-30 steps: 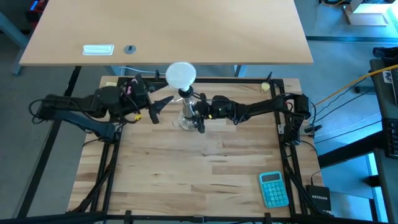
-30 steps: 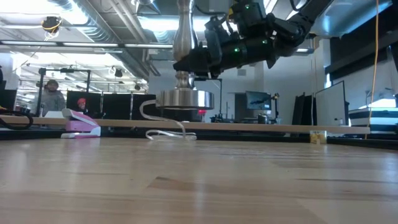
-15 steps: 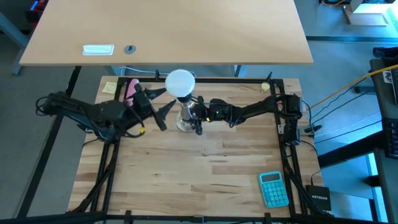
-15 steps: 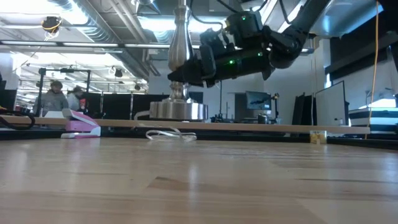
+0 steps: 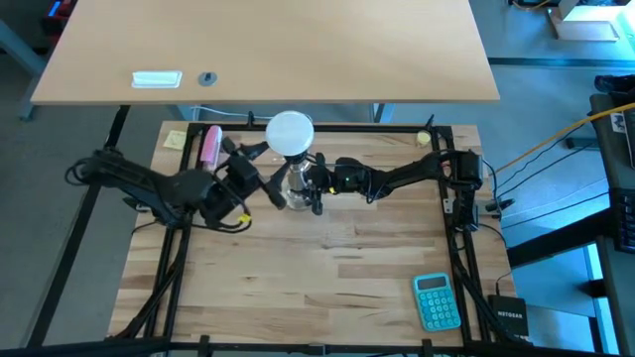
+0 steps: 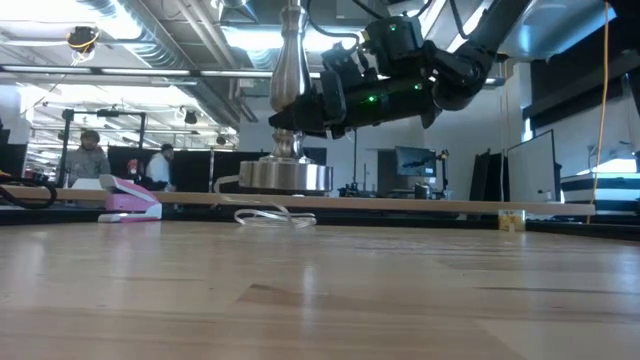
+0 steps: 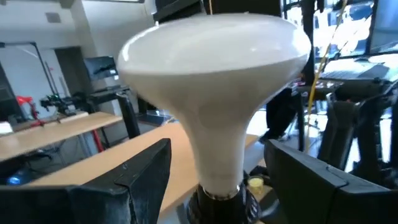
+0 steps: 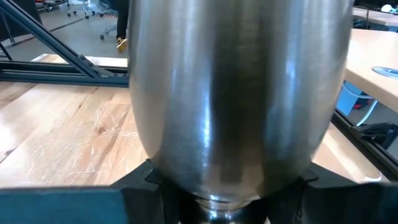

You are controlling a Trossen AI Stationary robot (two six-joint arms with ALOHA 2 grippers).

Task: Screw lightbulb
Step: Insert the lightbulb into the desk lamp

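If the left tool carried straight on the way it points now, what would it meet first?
Most likely the lightbulb: its neck stands between the open left tool's fingers, directly ahead, though depth is uncertain.

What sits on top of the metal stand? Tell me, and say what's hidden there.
The white lightbulb stands upright in the black socket atop the metal stand. Its screw threads are hidden inside the socket. The right gripper clamps the stand's stem; the left gripper is open beside the bulb.

Lab — exposed ducts (image 6: 180, 50), monitors (image 6: 412, 160), workbenches (image 6: 400, 206)
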